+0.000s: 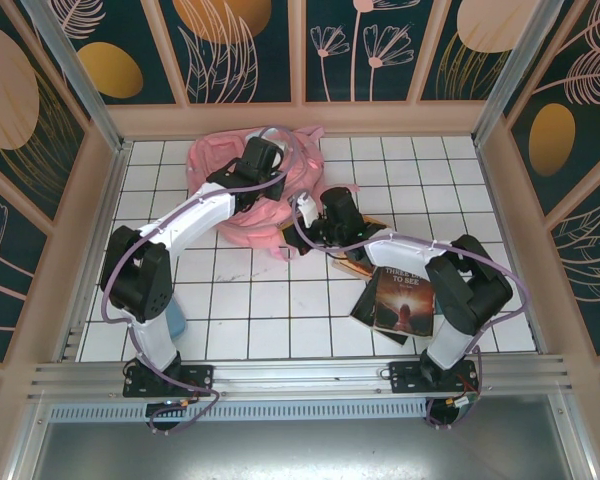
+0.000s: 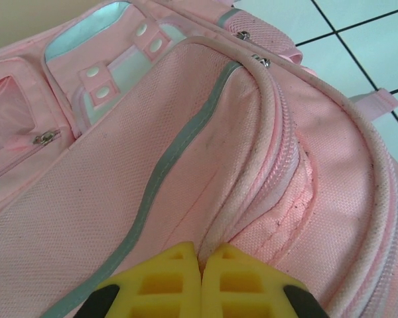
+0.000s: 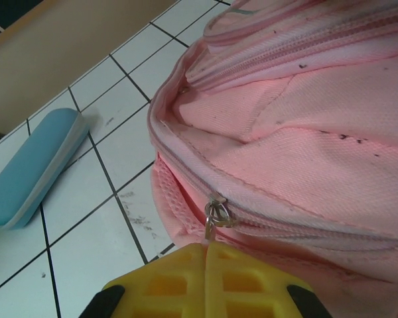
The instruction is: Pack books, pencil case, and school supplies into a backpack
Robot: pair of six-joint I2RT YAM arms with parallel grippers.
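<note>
Right gripper [image 3: 205,246] is closed on the zip pull [image 3: 216,215] of the backpack [image 1: 215,165], which lies far-centre on the desk [image 1: 270,310]. Left gripper [image 2: 199,250] is closed too, tips pushed into a fold on the bag's front; can't tell if it actually has cloth.

Progress: opening stage, packing not begun by my read. Dark book [image 1: 400,300], orange-brown book [image 1: 357,266] and blue pencil case [image 3: 30,165] are all out on the desk.

Only legible text is on the dark cover: "THREE … TO SEE", middle word too small.
</note>
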